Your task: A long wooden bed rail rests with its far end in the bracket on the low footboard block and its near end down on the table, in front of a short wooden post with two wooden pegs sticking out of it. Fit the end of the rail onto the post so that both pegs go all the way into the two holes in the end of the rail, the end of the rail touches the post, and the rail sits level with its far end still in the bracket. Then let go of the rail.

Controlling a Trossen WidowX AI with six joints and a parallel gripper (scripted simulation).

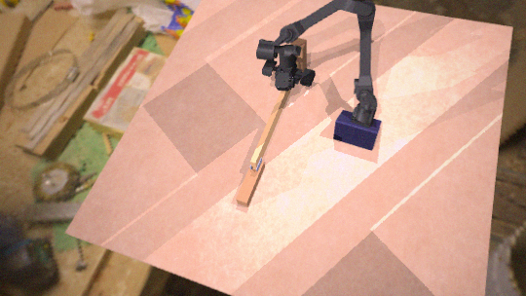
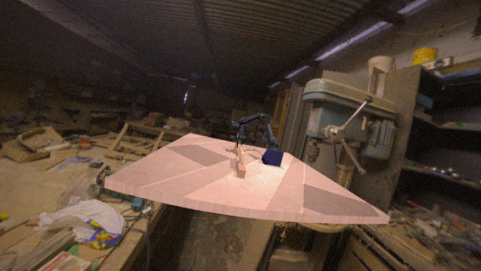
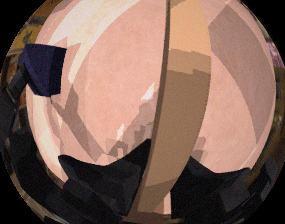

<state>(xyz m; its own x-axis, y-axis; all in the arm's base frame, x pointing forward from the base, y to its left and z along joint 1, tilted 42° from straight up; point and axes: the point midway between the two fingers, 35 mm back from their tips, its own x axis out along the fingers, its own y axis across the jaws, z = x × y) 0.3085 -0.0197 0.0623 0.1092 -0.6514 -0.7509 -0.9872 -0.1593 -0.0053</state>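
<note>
Two ends to check: the rail's [image 1: 271, 129] [image 2: 240, 153] [image 3: 180, 110] far one looks seated in the bracket [image 1: 259, 164]; the near one's by the post [image 1: 303, 50], pegs hidden, so can't confirm the fit. Gripper's [image 1: 285, 88] [image 2: 240, 143] [image 3: 168, 151] clamped on the rail; release left.

The matte pink table [image 1: 414, 171] [image 2: 178, 188] [image 3: 108, 90] is patterned with pale cream bands, thin light streaks and brownish-grey angular patches. The long wooden rail [image 1: 269, 134] [image 3: 185, 105] is tan, lighter in places; the low wooden footboard block [image 1: 250, 186] [image 2: 241, 170] is orange-brown. The blocky base [image 1: 356, 132] [image 2: 273, 158] [image 3: 45, 70] is navy blue, the jointed arm [image 1: 365, 45] [image 2: 270, 135] charcoal.
</note>
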